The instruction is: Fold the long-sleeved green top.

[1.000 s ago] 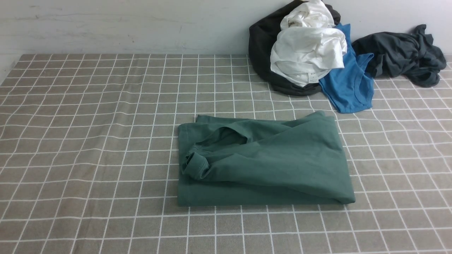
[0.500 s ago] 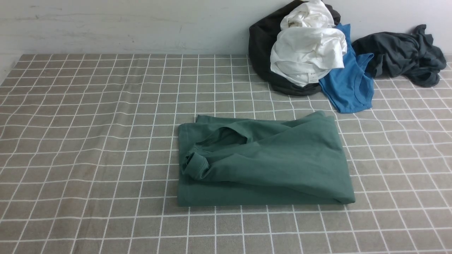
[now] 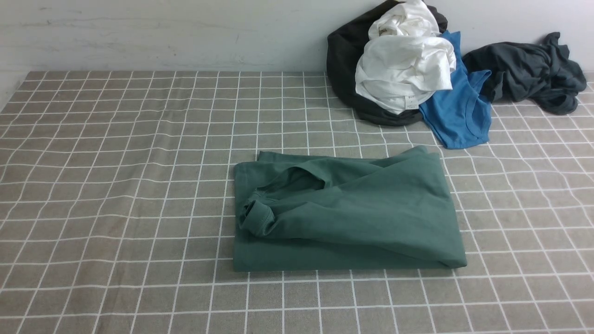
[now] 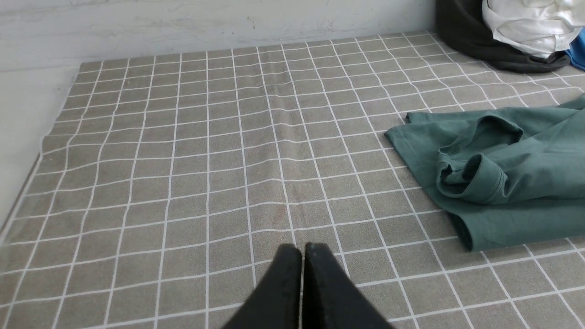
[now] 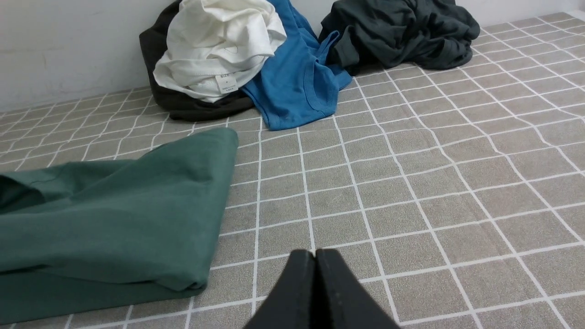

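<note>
One dark forest-green cotton long-sleeved top (image 3: 348, 213) lies folded into a compact rectangle mid-surface, a cuffed sleeve (image 3: 256, 218) rolled loosely on top. The cloth has not shifted over the last second; the fold looks finished. Both tools rest pressed together and empty, the left tool (image 4: 301, 250) and right tool (image 5: 315, 255) each clear of the cloth. A white garment (image 3: 403, 69), bright blue top (image 3: 457, 113) and charcoal garment (image 3: 529, 69) sit bunched together at the back of the grey checked surface (image 3: 116, 185), obstructing nothing.

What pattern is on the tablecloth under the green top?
A taupe-grey tablecloth with a white grid of squares, clearest in the front view, under the green top.
</note>
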`<state>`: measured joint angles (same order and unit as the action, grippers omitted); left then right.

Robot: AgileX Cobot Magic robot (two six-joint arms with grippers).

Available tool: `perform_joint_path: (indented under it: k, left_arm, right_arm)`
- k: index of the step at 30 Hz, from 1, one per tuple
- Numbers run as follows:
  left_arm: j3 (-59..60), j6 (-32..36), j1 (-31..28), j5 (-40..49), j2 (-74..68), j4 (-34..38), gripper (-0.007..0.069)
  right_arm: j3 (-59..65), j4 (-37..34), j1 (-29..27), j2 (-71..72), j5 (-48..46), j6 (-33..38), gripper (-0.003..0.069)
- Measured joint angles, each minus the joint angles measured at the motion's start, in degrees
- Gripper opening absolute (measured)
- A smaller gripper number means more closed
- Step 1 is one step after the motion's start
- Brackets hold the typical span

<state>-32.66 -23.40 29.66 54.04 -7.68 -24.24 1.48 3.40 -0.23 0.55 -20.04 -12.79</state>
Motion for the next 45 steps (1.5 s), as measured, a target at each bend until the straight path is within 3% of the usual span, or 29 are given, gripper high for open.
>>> perform_joint_path:
  k: [28,31,35,36,38,43,45]
  left_arm:
    - [0.6,0.0,0.0,-0.4,0.1,-0.7,-0.0008]
    - [3.2,-0.8,-1.5,-4.4,0.5,-1.5,-0.0008]
    - [11.7,-0.9,-9.5,-21.1,0.6,0.9,-0.0008]
    - [12.5,-0.4,-10.5,-21.7,0.6,1.9,-0.0008]
    - [15.4,3.0,-14.9,-26.8,0.7,7.2,-0.0008]
    - [24.6,25.3,-29.0,-35.9,4.4,31.1,-0.0008]
    - [26.4,30.5,-30.8,-36.7,6.2,33.1,-0.0008]
  right_arm:
    - [0.0,0.0,0.0,0.0,0.0,0.0,-0.0014]
    - [0.0,0.0,0.0,0.0,0.0,0.0,-0.0014]
    - [0.0,0.0,0.0,0.0,0.0,0.0,-0.0014]
    - [0.0,0.0,0.0,0.0,0.0,0.0,-0.0014]
    - [0.0,0.0,0.0,0.0,0.0,0.0,-0.0014]
    - [0.0,0.0,0.0,0.0,0.0,0.0,-0.0014]
    - [0.0,0.0,0.0,0.0,0.0,0.0,-0.0014]
